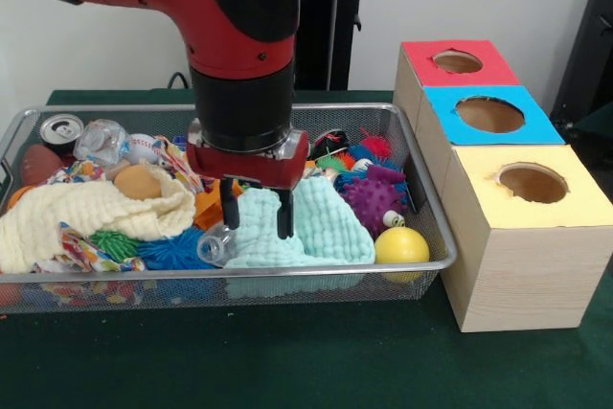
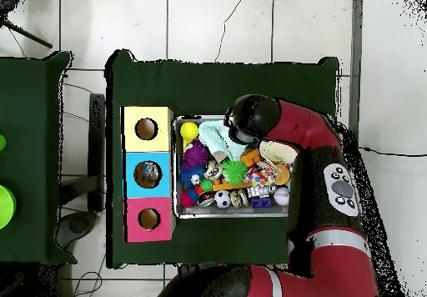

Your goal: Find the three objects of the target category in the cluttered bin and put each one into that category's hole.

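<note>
claw [image 1: 257, 210]: fingers apart, gripping nothing, low over mint cloth [image 1: 305, 227] | cloth: at bin [image 1: 436, 237] front edge, directly beneath claw | yellow ball [image 1: 401, 245]: front corner nearest boxes [image 1: 522, 237]

Mint cloth [image 1: 306, 227] at frame centre, yellow ball [image 1: 401, 246] lower right, purple spiky ball [image 1: 374, 200], dark green table [image 1: 287, 361].
</note>
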`<state>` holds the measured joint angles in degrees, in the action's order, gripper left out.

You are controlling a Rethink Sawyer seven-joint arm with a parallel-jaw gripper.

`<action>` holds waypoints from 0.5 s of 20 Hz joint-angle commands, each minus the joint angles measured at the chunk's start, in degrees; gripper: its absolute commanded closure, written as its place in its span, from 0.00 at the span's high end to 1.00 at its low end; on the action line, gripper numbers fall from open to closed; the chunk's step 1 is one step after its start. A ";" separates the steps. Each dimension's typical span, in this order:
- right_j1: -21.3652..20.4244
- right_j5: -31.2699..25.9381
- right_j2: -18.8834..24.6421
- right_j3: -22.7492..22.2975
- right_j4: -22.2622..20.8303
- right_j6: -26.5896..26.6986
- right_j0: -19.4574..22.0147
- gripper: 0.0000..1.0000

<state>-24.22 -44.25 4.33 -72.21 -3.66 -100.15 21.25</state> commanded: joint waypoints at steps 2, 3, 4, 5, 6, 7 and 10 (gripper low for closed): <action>-0.81 -3.84 5.53 -0.82 -3.88 9.23 2.81 1.00; -1.41 -3.07 5.88 -2.04 -4.01 9.48 3.36 1.00; -2.01 -2.30 6.22 -3.26 -4.14 9.73 3.90 1.00; -2.57 -1.76 6.15 -4.35 -4.47 9.56 4.18 1.00; -3.06 -1.79 6.19 -5.26 -4.80 9.49 4.42 1.00; -3.16 -1.89 5.98 -5.30 -5.27 9.27 4.44 1.00; -3.78 -2.01 5.63 -6.30 -6.62 8.62 4.62 1.00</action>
<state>-26.47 -44.26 5.70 -73.02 -6.54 -100.15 24.23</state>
